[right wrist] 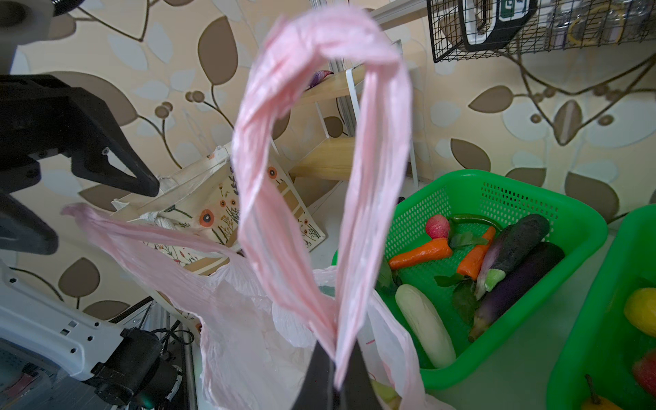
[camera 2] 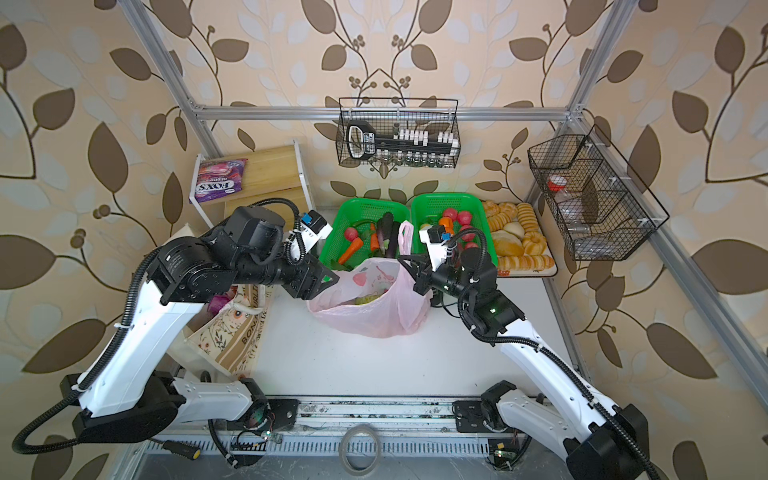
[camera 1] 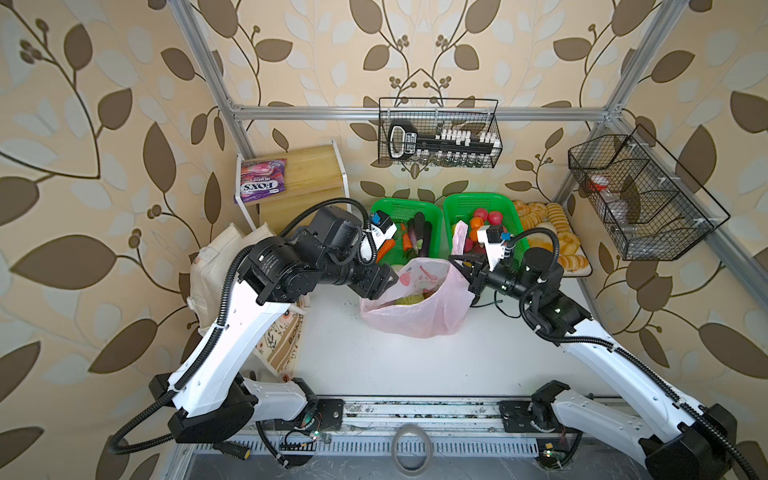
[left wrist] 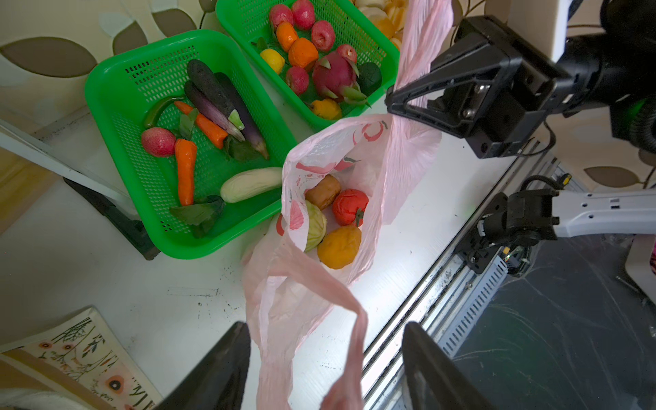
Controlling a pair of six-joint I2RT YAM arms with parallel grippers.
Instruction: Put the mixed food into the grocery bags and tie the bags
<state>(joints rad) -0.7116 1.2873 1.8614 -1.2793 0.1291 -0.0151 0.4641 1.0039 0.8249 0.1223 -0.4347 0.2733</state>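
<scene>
Pink bag (camera 1: 419, 322) stands mid-table, mouth up, slumped into its own folds. Film is thin, translucent and soft, with no stiffness; it will likely crumple and slide under any push.

Load inside, seen from the left wrist: one potato (left wrist: 339, 246), a second potato (left wrist: 323, 191), tomato (left wrist: 349, 206), cabbage (left wrist: 317, 223). Judged a modest weight, enough to anchor the base while the handles are drawn.

Best hold is probably the handles, low down where the film bunches into a rope. The flat wall looks slick and apt to stretch or tear.

- Bag's 10 o'clock: left gripper (left wrist: 326, 326), jaws apart. Slack handle (left wrist: 355, 333) droops between them, not pinched.
- Bag's 2 o'clock: right gripper (camera 1: 455, 262), jaws clamped low on raised handle (right wrist: 255, 159), loop standing free above.

Farther out: canvas tote (camera 2: 232, 332) at table's 9 o'clock, a stiffer cloth, partly behind the left arm. Green baskets (camera 1: 386, 212) at 12 o'clock, just behind the bag.
</scene>
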